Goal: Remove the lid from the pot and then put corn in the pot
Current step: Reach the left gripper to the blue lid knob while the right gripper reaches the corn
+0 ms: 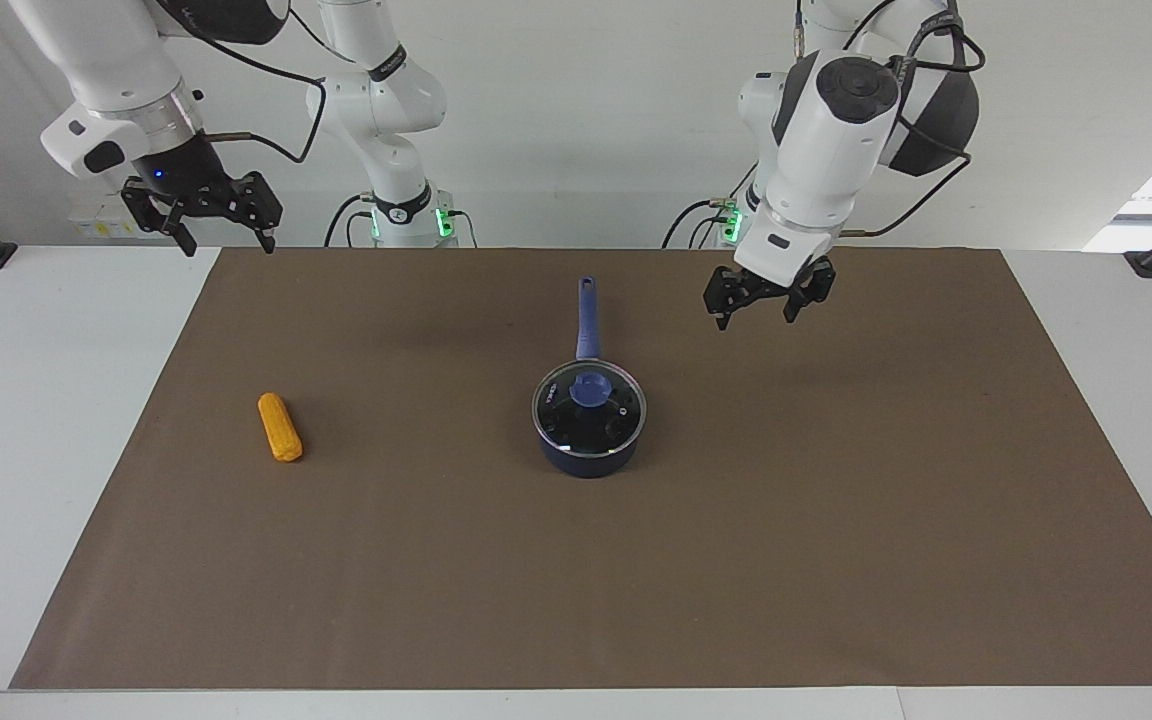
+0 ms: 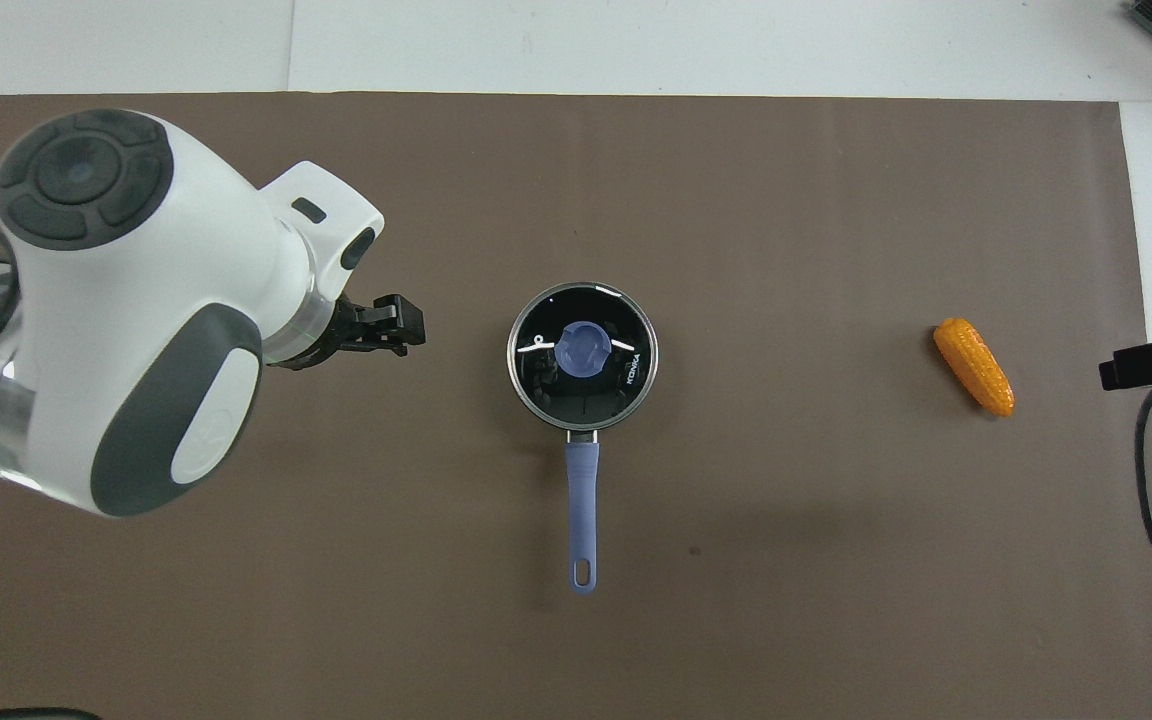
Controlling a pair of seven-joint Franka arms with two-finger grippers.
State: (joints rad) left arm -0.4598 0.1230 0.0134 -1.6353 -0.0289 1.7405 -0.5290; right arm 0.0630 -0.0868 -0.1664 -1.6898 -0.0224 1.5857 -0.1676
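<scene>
The dark blue pot point(image 1: 586, 460) stands at the middle of the brown mat, its long blue handle point(image 2: 582, 500) pointing toward the robots. The glass lid point(image 1: 589, 403) with its blue knob point(image 2: 583, 349) sits on the pot. The orange-yellow corn point(image 1: 279, 427) lies on the mat toward the right arm's end and also shows in the overhead view point(image 2: 974, 366). My left gripper point(image 1: 761, 308) is open and empty, up in the air over the mat beside the pot, toward the left arm's end point(image 2: 401, 330). My right gripper point(image 1: 223, 228) is open and empty, raised over the mat's side edge.
The brown mat point(image 1: 636, 580) covers most of the white table point(image 1: 36, 400). A black cable point(image 2: 1151, 470) hangs from the right arm at the mat's edge near the corn.
</scene>
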